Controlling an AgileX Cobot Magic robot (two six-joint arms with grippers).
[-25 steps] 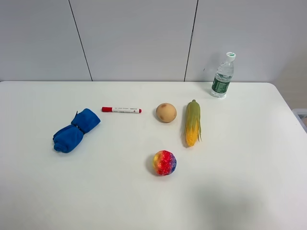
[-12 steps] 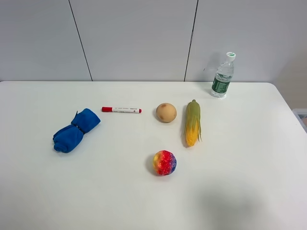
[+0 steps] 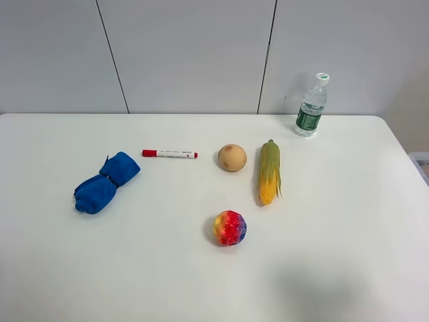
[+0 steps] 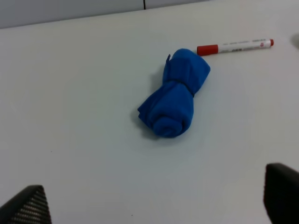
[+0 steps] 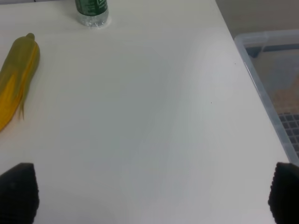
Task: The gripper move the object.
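The tan-brown ball (image 3: pixel 232 157) with a darker spot rests on the white table (image 3: pixel 348 221) near the middle, between the red marker and the corn cob. Neither arm shows in the exterior high view. In the left wrist view the left gripper (image 4: pixel 154 205) has its two black fingertips (image 4: pixel 28 205) far apart at the picture's lower corners, open and empty. In the right wrist view the right gripper (image 5: pixel 149 193) is likewise open, its fingertips (image 5: pixel 16 191) wide apart over bare table. The ball shows in neither wrist view.
A rolled blue cloth (image 3: pixel 104 182) lies at the left; it also shows in the left wrist view (image 4: pixel 174 100). A red-capped marker (image 3: pixel 169 153), a corn cob (image 3: pixel 269 172), a rainbow ball (image 3: pixel 230 227) and a water bottle (image 3: pixel 311 106) stand about. A clear bin (image 5: pixel 275 79) sits off the table's right edge.
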